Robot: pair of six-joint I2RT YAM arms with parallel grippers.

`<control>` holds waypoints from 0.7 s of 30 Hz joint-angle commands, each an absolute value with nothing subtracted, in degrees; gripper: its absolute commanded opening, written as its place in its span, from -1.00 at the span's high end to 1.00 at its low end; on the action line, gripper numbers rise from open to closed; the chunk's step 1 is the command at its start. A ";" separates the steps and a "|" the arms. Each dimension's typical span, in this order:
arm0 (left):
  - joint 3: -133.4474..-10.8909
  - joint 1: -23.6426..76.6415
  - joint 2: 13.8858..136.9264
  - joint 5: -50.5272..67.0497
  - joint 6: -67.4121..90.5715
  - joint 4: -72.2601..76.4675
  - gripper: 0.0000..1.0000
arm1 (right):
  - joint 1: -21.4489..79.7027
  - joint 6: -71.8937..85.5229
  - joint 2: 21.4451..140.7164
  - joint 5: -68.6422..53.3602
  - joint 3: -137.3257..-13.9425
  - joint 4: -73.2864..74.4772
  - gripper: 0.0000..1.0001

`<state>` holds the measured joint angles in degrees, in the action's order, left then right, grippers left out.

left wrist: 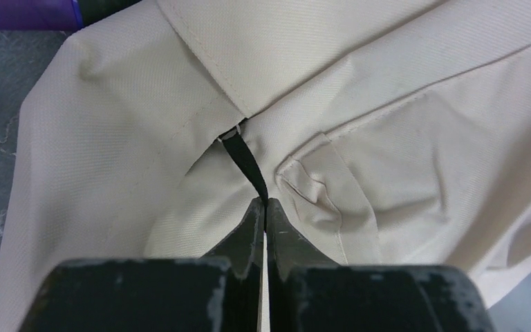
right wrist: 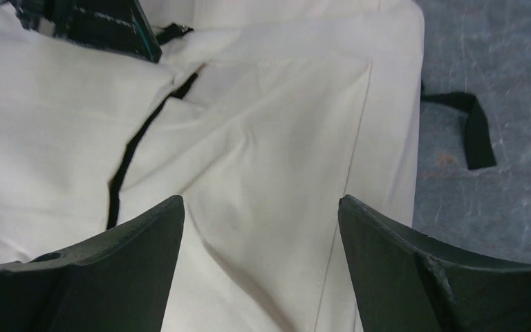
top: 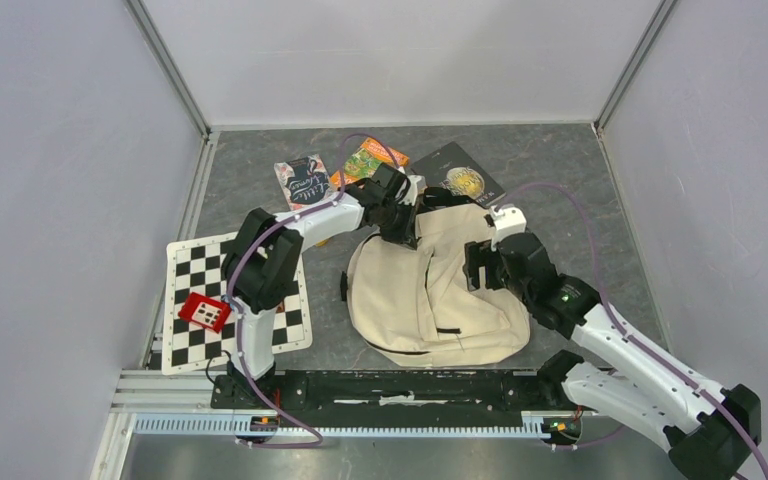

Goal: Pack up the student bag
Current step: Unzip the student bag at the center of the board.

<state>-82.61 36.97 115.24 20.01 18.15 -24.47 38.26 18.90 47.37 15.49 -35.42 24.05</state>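
The student bag (top: 430, 300), a cream fabric backpack, lies flat in the middle of the table. At the bag's far top edge, my left gripper (top: 400, 228) is shut. In the left wrist view its fingertips (left wrist: 266, 202) pinch the black zipper pull (left wrist: 245, 159), which runs up to a small metal slider. My right gripper (top: 476, 265) hovers over the bag's right side. The right wrist view shows it (right wrist: 259, 207) open, with only cream fabric (right wrist: 263, 159) between the fingers. A black zipper line (right wrist: 128, 159) runs to their left.
A black-and-white checkered mat (top: 195, 275) with a red block (top: 205, 312) lies at the left. Three books (top: 302, 180) (top: 365, 160) (top: 460, 172) lie behind the bag. A black strap loop (right wrist: 477, 131) trails onto the grey table. Grey walls enclose the table.
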 commanded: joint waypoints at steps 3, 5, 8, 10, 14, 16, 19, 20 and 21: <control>-81.43 36.83 109.15 23.71 20.25 -20.52 0.96 | 38.58 15.03 55.27 13.40 -45.27 23.49 -0.72; -81.56 36.83 108.97 23.81 19.53 -21.05 0.96 | 38.94 16.08 58.58 11.19 -46.82 21.86 -0.71; -81.31 36.74 108.41 22.94 18.75 -21.69 0.96 | 41.23 18.12 63.27 10.12 -48.84 19.37 -0.69; -81.02 36.74 107.98 22.55 18.55 -21.80 0.96 | 43.35 19.26 66.55 10.81 -50.42 18.04 -0.69; -81.20 36.74 107.49 22.75 18.98 -21.71 0.96 | 45.98 21.12 72.73 13.18 -53.02 16.18 -0.69; -80.85 36.74 106.95 22.51 19.58 -21.43 0.96 | 46.79 22.16 74.92 15.87 -53.35 14.87 -0.68; -78.86 36.74 105.84 22.64 21.00 -19.26 0.96 | 46.86 23.53 76.57 19.44 -53.25 13.23 -0.60; -78.82 36.74 105.89 22.35 21.08 -19.54 0.96 | 46.83 23.91 76.92 20.56 -53.18 12.84 -0.58; -79.26 36.74 106.14 22.32 20.95 -20.04 0.96 | 46.84 24.61 77.15 21.85 -53.01 12.54 -0.56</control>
